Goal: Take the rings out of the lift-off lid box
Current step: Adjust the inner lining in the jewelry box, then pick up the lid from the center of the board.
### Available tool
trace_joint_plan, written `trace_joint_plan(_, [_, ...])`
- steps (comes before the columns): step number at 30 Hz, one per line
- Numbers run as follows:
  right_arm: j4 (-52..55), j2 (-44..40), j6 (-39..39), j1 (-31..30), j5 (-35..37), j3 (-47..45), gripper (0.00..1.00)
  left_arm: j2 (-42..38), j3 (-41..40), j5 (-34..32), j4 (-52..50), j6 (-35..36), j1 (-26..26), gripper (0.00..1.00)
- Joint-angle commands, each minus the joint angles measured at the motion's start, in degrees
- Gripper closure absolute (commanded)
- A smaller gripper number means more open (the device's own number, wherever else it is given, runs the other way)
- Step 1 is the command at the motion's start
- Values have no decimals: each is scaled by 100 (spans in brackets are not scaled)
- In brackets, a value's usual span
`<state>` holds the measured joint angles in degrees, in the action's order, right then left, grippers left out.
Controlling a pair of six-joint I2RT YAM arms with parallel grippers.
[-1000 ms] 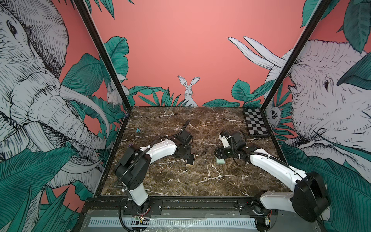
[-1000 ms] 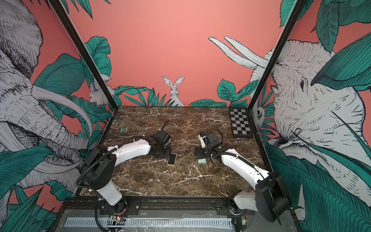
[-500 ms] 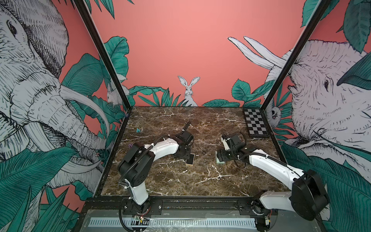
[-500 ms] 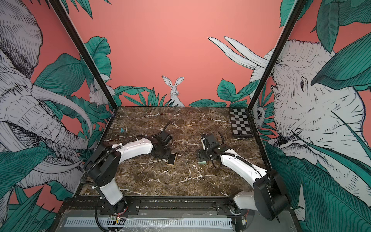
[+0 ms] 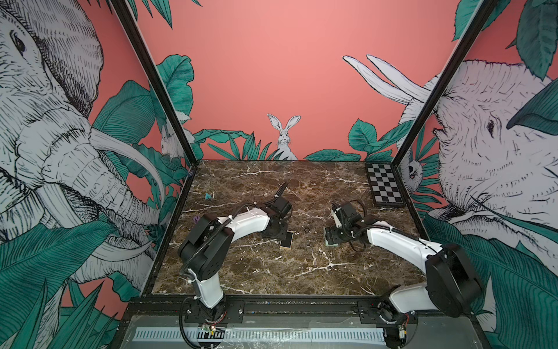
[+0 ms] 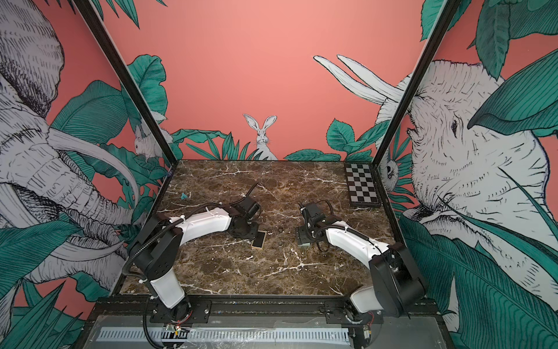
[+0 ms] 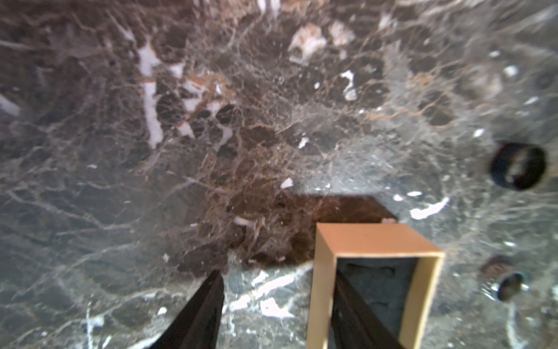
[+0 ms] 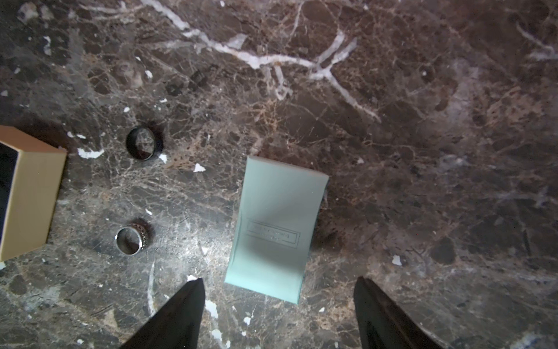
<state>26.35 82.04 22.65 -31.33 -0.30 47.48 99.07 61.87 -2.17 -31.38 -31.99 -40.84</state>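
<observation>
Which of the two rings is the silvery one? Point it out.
The ring with the patterned band, bright silver inside; the other ring is plain, smooth and dark.

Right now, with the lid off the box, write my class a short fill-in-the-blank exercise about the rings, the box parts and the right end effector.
1. ___ rings lie on the table, outside the box base.
2. The lining inside the box base is ___.
3. The mint lid lies on the table below the right end effector, whose jaws are ___.

Missing words: two; black; open.
</observation>
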Motion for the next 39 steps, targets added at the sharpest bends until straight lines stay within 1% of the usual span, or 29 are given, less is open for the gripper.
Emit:
trace_joint_plan(1, [-136,202,132,-2,41,166,20,-599,-147,-16,-21,-199,-29,40])
trace_joint_plan(4, [-163,423,143,-5,72,299,20,-757,-407,100,306,-254,-25,40])
trace_joint_plan(7, [-157,659,131,-11,125,434,21,-731,-535,429,468,-271,-21,43])
trace_joint_plan(9, [-87,811,75,-21,154,519,21,-776,-725,667,754,-355,-21,44])
trace_joint_plan(15, [2,1202,83,-19,262,666,24,-935,-1152,1072,1435,-588,-21,48])
trace_joint_plan(19, [-113,1266,125,-17,187,630,24,-998,-1341,1251,1771,-669,-28,50])
trace_joint_plan(23, [-144,1297,142,-16,171,606,27,-1073,-1527,1368,2036,-799,-29,53])
trace_joint_plan(25, [-156,1321,152,-14,153,604,30,-1082,-1583,1417,2102,-876,-29,54])
trace_joint_plan(28, [-139,1371,156,-15,112,606,33,-1100,-1699,1457,2234,-1045,-29,59])
trace_joint_plan(31, [-138,1415,152,-24,74,592,39,-1097,-1835,1504,2403,-1210,-38,61])
trace_joint_plan(32, [-124,1429,156,-21,66,595,40,-1108,-1866,1485,2421,-1251,-53,61])
trace_joint_plan(35, [-105,1404,159,-22,58,603,48,-1156,-1927,1406,2397,-1327,-64,61])
trace_joint_plan(39, [-88,1308,180,-22,65,595,55,-1251,-1941,1361,2359,-1338,-64,61])
